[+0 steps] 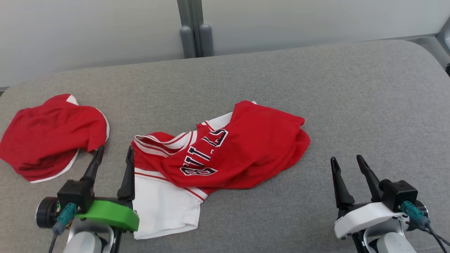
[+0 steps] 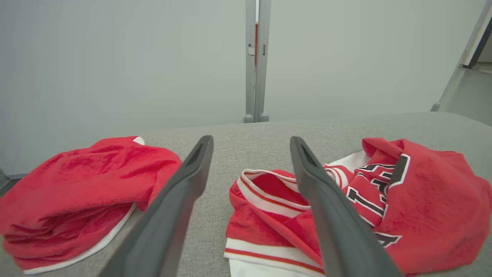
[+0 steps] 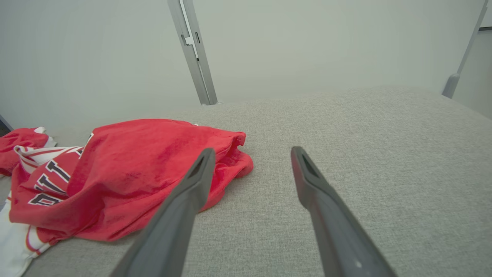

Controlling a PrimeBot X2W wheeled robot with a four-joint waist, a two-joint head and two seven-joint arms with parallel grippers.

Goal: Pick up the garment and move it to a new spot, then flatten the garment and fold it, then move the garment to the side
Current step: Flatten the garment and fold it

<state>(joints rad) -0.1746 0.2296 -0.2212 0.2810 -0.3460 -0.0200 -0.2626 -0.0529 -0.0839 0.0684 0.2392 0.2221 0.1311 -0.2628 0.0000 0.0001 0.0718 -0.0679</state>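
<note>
A red and white jersey garment (image 1: 225, 151) with dark lettering lies crumpled in the middle of the grey padded surface (image 1: 351, 98); it also shows as the garment (image 2: 346, 207) and the garment (image 3: 127, 181). My left gripper (image 1: 114, 151) stands open just left of its collar edge, nothing between the fingers (image 2: 184, 184). My right gripper (image 1: 346, 161) is open too, a short way right of the cloth, over bare padding, its fingers (image 3: 192, 184) empty.
A second red garment with white trim (image 1: 52, 135) lies bunched at the far left, seen also as the red bundle (image 2: 80, 192). A grey post (image 1: 195, 28) rises behind the surface against a pale wall. Bare padding spreads to the right and back.
</note>
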